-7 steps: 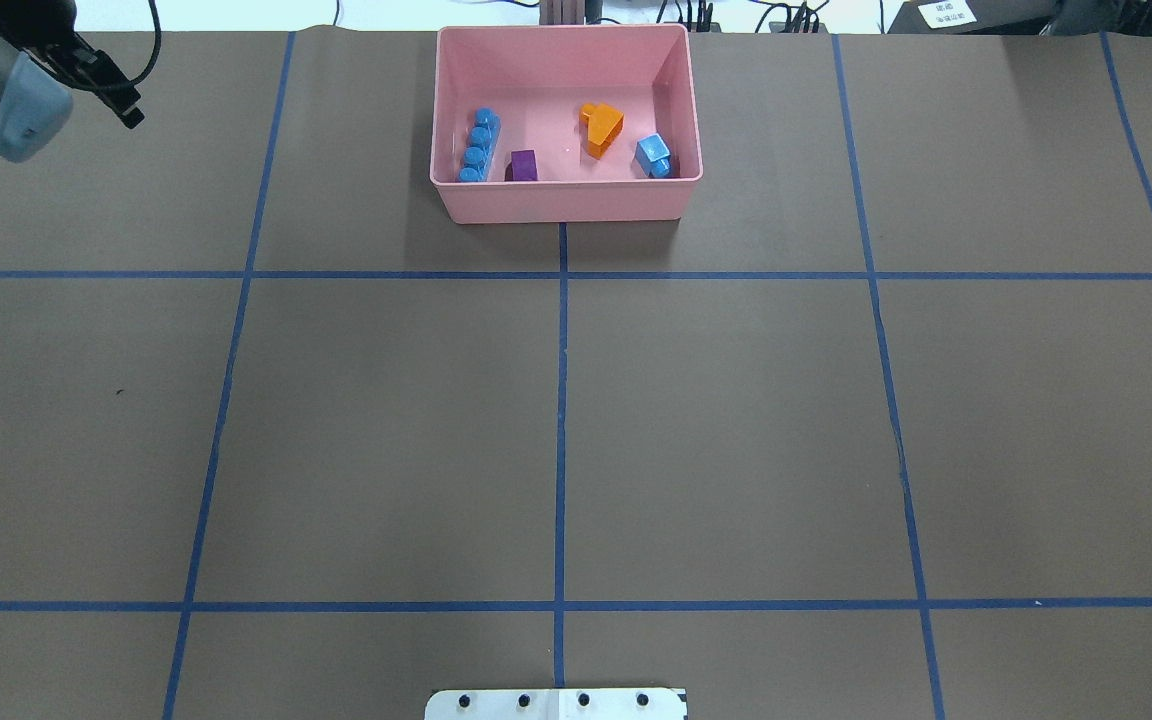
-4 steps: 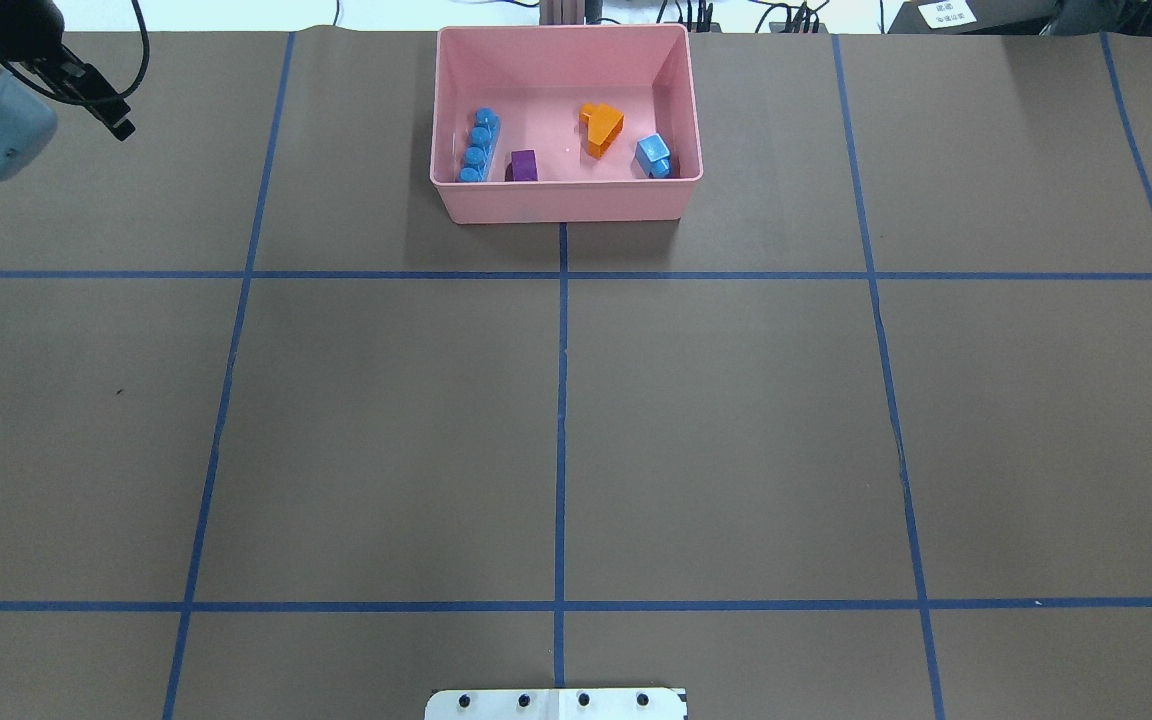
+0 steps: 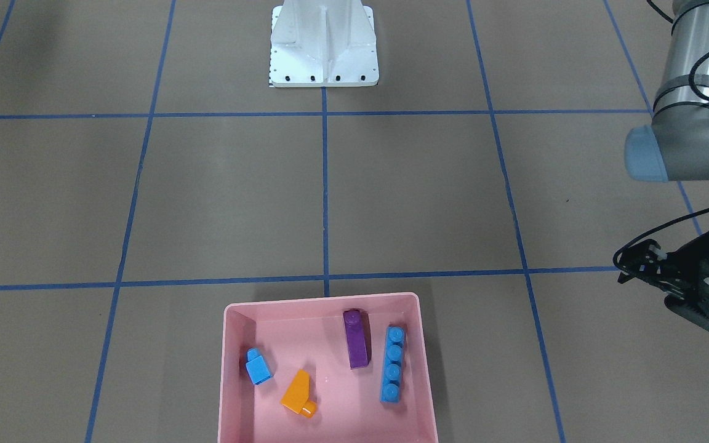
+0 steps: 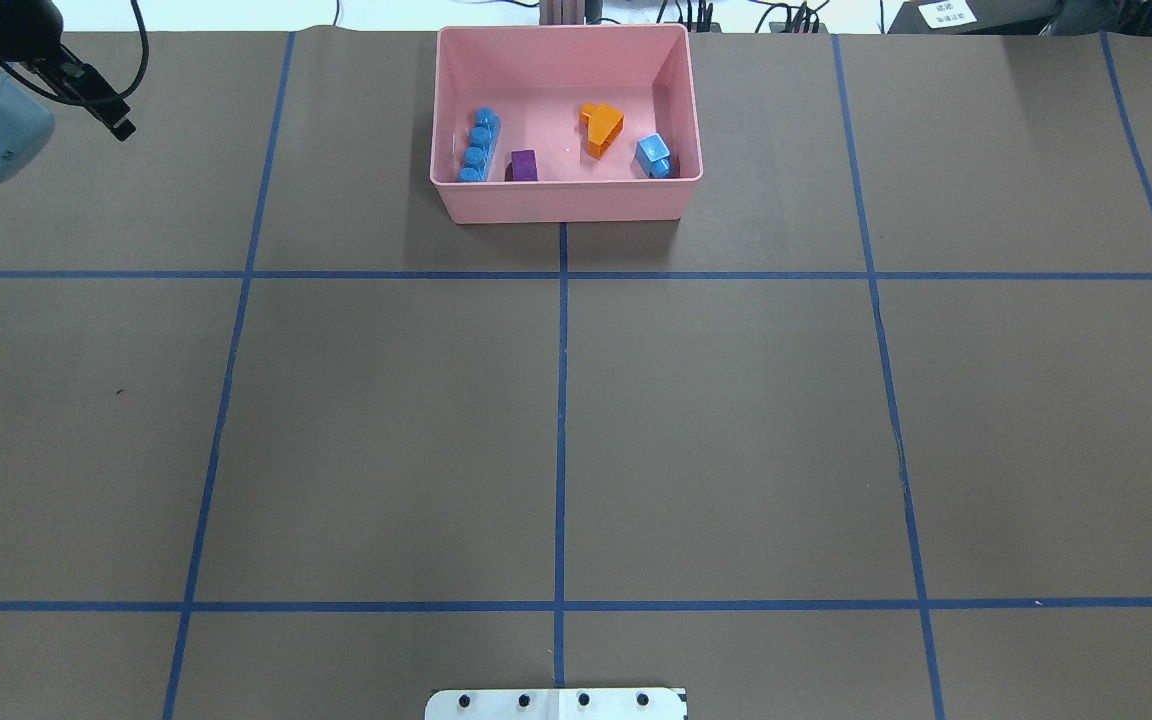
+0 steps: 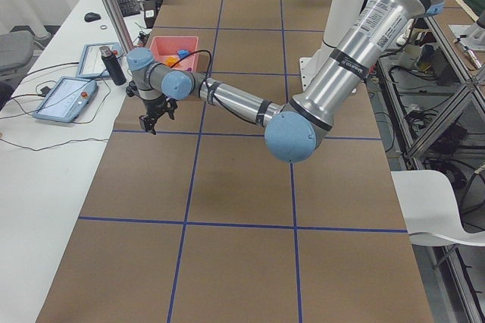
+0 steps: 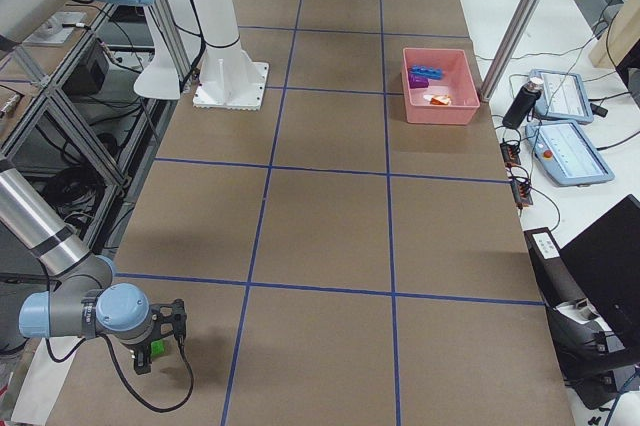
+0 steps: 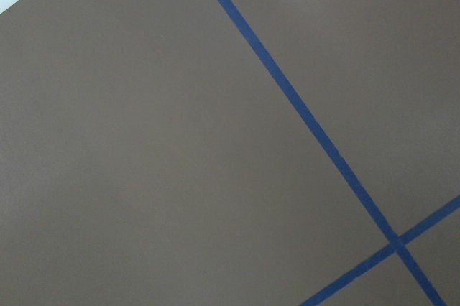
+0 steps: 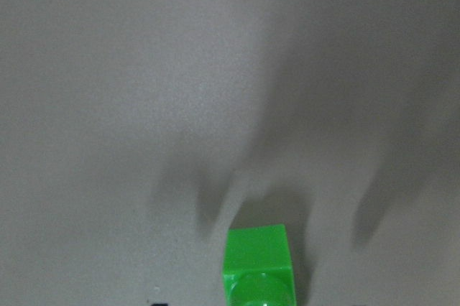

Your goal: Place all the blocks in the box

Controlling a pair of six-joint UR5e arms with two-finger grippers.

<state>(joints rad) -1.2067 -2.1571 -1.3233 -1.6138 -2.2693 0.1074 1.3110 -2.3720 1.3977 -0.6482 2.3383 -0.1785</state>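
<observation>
The pink box (image 4: 566,205) (image 3: 226,369) stands at the far middle of the table. In it lie a long blue block (image 4: 477,146) (image 3: 393,364), a purple block (image 4: 524,165) (image 3: 356,338), an orange block (image 4: 600,128) (image 3: 296,392) and a small blue block (image 4: 653,154) (image 3: 258,367). My left gripper (image 4: 119,125) (image 3: 634,264) hangs open and empty over the far left of the mat, well away from the box. A green block (image 8: 259,263) (image 6: 155,348) is right under my right gripper (image 6: 148,346) at the table's right end. That gripper is open.
The robot's white metal base (image 3: 324,55) (image 4: 556,705) is at the near middle edge. Blue tape lines cross the brown mat. A white side table with tablets (image 6: 565,146) and a black cylinder (image 6: 520,106) runs along the far edge behind the box.
My left arm shifted a little left and toward the near edge, then held still. The blocks in the box have not moved.
</observation>
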